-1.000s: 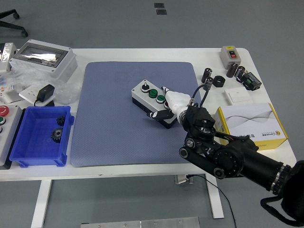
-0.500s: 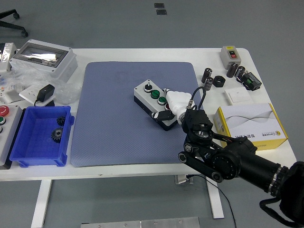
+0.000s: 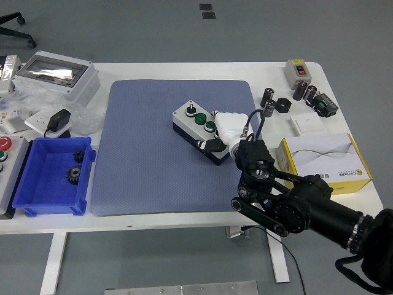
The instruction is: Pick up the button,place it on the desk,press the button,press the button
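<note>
We see the button box (image 3: pixel 198 128) lying on the blue-grey mat (image 3: pixel 153 153), a little right of the mat's middle, turned so its long side runs from ten o'clock toward four o'clock. Its top carries a small black knob at the ten o'clock end, then two green buttons (image 3: pixel 205 123) in a row.

The right hand (image 3: pixel 224 132) (white-gloved over the fingers, black at the wrist) sits on the four o'clock end of the box, covering that end. Its fingers are curled down over the box top, and a dark thumb (image 3: pixel 212 145) lies against the box's near side, so the hand is clasped on the box. The black right arm (image 3: pixel 288 200) runs off toward five o'clock, past the table's near edge.

At three o'clock from the hand a yellow and white carton (image 3: pixel 325 163) lies on the white table (image 3: pixel 184 69). At one o'clock from it, small black cylinders (image 3: pixel 270 98) and a grey switch box (image 3: pixel 299 70) stand near the far right corner.

At nine o'clock from the mat, a blue bin (image 3: pixel 52 178) holds two dark gears (image 3: pixel 75 166). Beyond it at eleven o'clock sits a grey enclosure with a clear lid (image 3: pixel 55 75), with a black adapter (image 3: pixel 59 118) between the two.
</note>
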